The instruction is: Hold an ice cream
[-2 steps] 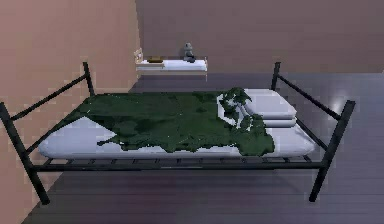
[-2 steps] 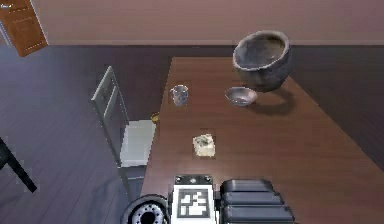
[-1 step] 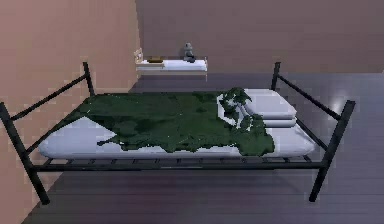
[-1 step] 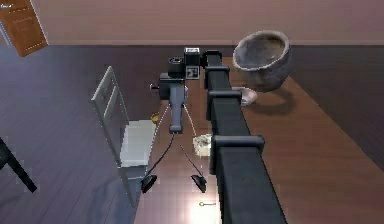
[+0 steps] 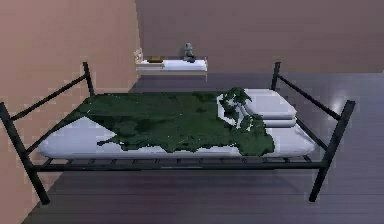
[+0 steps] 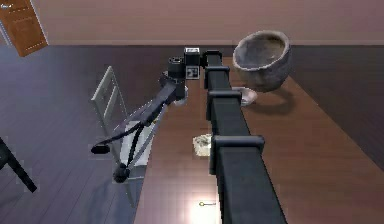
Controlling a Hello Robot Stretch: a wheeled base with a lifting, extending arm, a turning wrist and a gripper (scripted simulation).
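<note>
**Bed, chair and bowl around us**

Ahead we see a bed (image 5: 65, 143) with a dark metal frame. A rumpled green blanket (image 5: 175, 122) lies over its pale mattress, and white pillows (image 5: 268, 105) are stacked at the forward view's right end. Beyond it a low white shelf (image 5: 172, 70) stands by the far wall, with small dark things on top.

In the arm side view we find a pale chair (image 6: 108, 92) just behind the jaws. Right of the jaws a small white thing (image 6: 203, 145) lies on a brown table (image 6: 310, 150). Farther up and right of them stands a big grey bowl (image 6: 262, 58). A wooden door (image 6: 22, 28) shows far up-left of the jaws.
</note>
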